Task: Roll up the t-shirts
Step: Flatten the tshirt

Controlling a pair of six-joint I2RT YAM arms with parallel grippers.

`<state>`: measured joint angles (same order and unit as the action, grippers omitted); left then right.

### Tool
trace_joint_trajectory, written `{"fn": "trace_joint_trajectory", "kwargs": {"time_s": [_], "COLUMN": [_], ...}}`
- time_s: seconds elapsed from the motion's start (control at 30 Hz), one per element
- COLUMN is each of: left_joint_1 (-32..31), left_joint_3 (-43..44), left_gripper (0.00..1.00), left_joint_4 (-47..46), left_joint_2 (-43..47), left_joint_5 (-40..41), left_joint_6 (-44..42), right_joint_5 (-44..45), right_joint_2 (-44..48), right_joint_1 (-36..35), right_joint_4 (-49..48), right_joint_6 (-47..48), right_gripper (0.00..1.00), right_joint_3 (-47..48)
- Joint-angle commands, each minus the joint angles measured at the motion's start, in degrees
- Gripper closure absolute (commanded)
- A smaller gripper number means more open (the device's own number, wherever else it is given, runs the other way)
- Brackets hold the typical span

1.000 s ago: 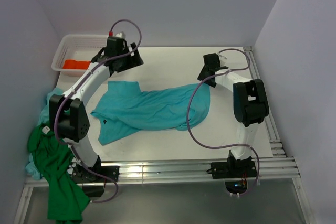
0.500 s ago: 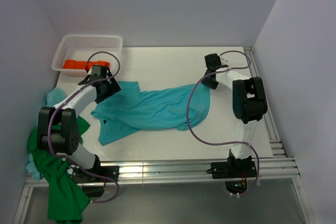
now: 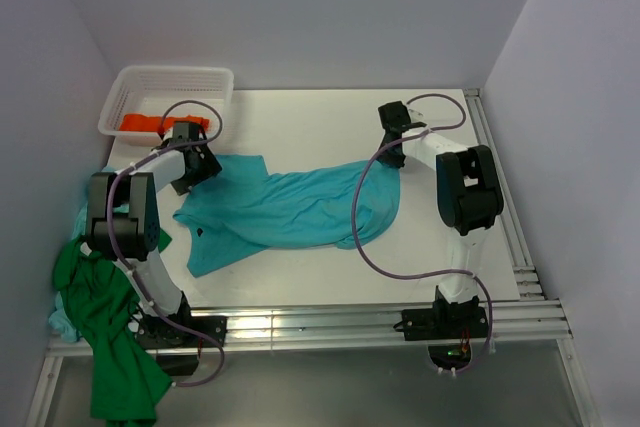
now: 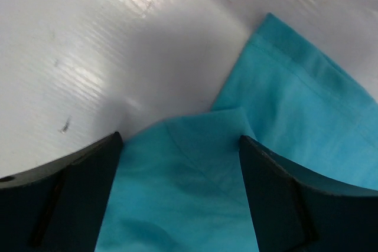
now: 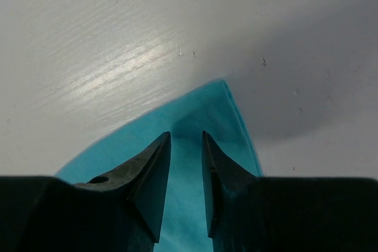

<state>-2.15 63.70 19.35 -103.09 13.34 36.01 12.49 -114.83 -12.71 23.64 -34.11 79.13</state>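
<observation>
My left gripper (image 4: 179,140) gapes over turquoise t-shirt (image 3: 290,209) corner; right gripper (image 5: 186,137) jaws narrow astride opposite corner, grasp unclear.

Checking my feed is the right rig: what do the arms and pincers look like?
The left arm and right arm have white links, bulky black joints and a looping purple cable each. The left pincer and right pincer each have two black tapered fingers.

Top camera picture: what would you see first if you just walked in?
The big turquoise t-shirt spread out in the middle, with the left gripper and right gripper at its far corners. Then the green t-shirt spilling over the near left edge, and the orange-red t-shirt in the white basket, far left.
</observation>
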Motion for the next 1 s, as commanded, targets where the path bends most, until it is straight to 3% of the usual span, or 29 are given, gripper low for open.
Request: {"fn": "trace_joint_trajectory", "kwargs": {"time_s": [0.0,0.1,0.23,0.33,0.47,0.57,0.6,0.63,0.73,0.8,0.9,0.97], "left_joint_1": [0.39,0.4,0.22,-0.66,-2.76,-4.96,-5.66,-6.02,-6.81,-7.51,-8.83,-9.53], "left_joint_3": [2.57,2.74,2.22,1.6,2.21,3.09,3.09,2.92,2.39,2.48,3.36,3.36], "left_gripper": [0.14,0.18,0.41,0.58,0.67,0.82,0.96,1.0,1.0,1.0,1.0,1.0], "left_joint_4": [-1.07,-1.51,-2.3,-2.74,-2.31,-1.34,-1.25,-1.16,-1.34,-0.81,0.15,0.25], "left_joint_2": [-1.76,-3.34,-3.96,-3.18,-2.91,-2.65,-2.38,-1.68,0.51,1.83,4.38,6.84], "left_joint_5": [0.02,-0.68,-1.74,-1.48,1.15,2.91,3.09,3.53,4.06,5.37,6.6,6.7], "left_joint_6": [-1.38,-1.29,-1.29,-1.29,-1.29,-1.38,-1.21,-1.2,-1.73,-1.91,-2.08,-2.26], "right_joint_5": [1.31,0.78,1.48,2.18,3.85,5.17,5.17,4.91,4.39,3.68,3.6,3.5], "right_joint_2": [1.09,1.01,2.23,3.2,1.45,-0.48,-0.92,-1.19,-0.32,0.21,1.0,2.14], "right_joint_1": [0.05,0.05,-0.3,-0.56,-1.7,-3.55,-4.07,-4.43,-4.78,-4.78,-4.78,-4.69], "right_joint_4": [0.01,0.18,0.27,0.44,2.81,5.36,5.54,5.19,3.88,3.17,3.78,3.61], "right_joint_6": [1.06,1.24,1.41,1.59,2.03,2.03,1.77,1.59,1.15,1.24,1.67,1.68], "right_gripper": [0.65,0.67,0.62,0.52,0.49,0.43,0.43,0.44,0.54,0.76,1.0,1.0], "right_joint_3": [0.06,-0.12,-1.17,-1.44,1.19,4.01,4.1,3.66,1.3,0.67,0.58,0.06]}}
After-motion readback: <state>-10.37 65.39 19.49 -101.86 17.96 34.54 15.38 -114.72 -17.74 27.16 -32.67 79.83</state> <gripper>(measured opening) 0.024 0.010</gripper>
